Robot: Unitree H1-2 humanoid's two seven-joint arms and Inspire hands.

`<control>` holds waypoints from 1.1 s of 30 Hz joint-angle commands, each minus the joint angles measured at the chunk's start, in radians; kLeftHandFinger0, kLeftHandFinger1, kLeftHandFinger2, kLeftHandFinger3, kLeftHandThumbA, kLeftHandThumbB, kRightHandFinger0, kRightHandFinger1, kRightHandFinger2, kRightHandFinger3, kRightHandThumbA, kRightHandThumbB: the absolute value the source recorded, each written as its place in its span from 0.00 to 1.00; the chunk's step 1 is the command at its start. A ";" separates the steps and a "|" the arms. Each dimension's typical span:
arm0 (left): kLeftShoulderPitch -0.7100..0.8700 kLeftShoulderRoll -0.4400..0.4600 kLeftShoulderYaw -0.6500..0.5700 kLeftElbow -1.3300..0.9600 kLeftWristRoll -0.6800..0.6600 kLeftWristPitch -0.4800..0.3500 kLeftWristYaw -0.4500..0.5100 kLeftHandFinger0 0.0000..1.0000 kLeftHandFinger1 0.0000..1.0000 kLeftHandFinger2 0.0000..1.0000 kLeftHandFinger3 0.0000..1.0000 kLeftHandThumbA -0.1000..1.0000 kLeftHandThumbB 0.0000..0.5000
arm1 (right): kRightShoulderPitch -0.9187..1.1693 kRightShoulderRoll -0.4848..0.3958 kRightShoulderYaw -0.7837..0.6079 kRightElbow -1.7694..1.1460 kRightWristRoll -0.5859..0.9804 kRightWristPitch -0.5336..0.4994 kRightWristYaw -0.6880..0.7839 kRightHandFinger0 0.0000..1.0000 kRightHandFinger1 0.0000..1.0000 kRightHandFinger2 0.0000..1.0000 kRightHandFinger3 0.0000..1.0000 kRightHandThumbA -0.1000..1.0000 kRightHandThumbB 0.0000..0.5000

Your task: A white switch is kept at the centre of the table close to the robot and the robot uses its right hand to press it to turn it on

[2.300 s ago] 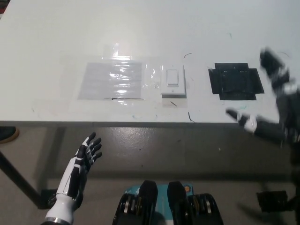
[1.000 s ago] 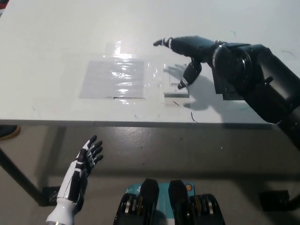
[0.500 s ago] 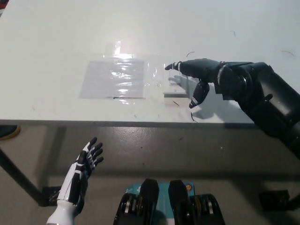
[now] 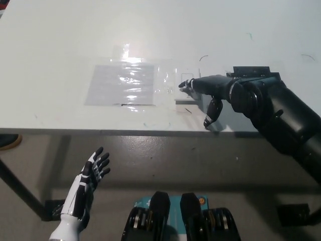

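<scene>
R hand (image 4: 208, 90) had dropped since 0.5 s ago, index finger pointing & empty, tip on switch (image 4: 186, 80) mid-frame — press prob. underway.

The black right hand (image 4: 208, 90) and its arm lie across the right side of the bench (image 4: 60, 40), covering the near part of the white switch (image 4: 186, 80) and barring any approach from that side. Left of the switch only a flat taped plastic sheet (image 4: 120, 83) lies on the surface, and the far half is bare. The white left hand (image 4: 93, 170) hangs below the bench's front edge, fingers spread, well apart from everything on top.
</scene>
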 commanded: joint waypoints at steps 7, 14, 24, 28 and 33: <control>-0.008 0.005 0.000 -0.028 -0.010 -0.030 -0.010 1.00 1.00 1.00 1.00 1.00 0.09 | -0.028 0.011 0.006 -0.010 -0.045 -0.028 0.032 1.00 1.00 1.00 1.00 1.00 0.56; -0.015 0.005 0.000 -0.033 -0.009 -0.025 -0.009 1.00 1.00 1.00 1.00 1.00 0.10 | -0.023 0.013 0.014 0.003 -0.061 -0.040 0.046 1.00 1.00 1.00 1.00 1.00 0.56; -0.021 0.006 0.001 -0.039 -0.005 -0.015 -0.005 1.00 1.00 1.00 1.00 1.00 0.10 | -0.049 0.011 0.031 0.015 -0.091 -0.057 0.084 1.00 1.00 1.00 1.00 1.00 0.56; -0.014 0.001 0.000 -0.038 -0.003 -0.024 -0.004 1.00 1.00 1.00 1.00 1.00 0.06 | -0.064 0.012 0.037 -0.003 -0.100 -0.045 0.113 1.00 1.00 1.00 1.00 1.00 0.56; -0.014 0.001 -0.001 -0.042 -0.005 -0.020 -0.005 1.00 1.00 1.00 1.00 1.00 0.06 | -0.095 -0.008 -0.048 -0.068 -0.035 -0.034 0.112 1.00 1.00 1.00 1.00 1.00 0.58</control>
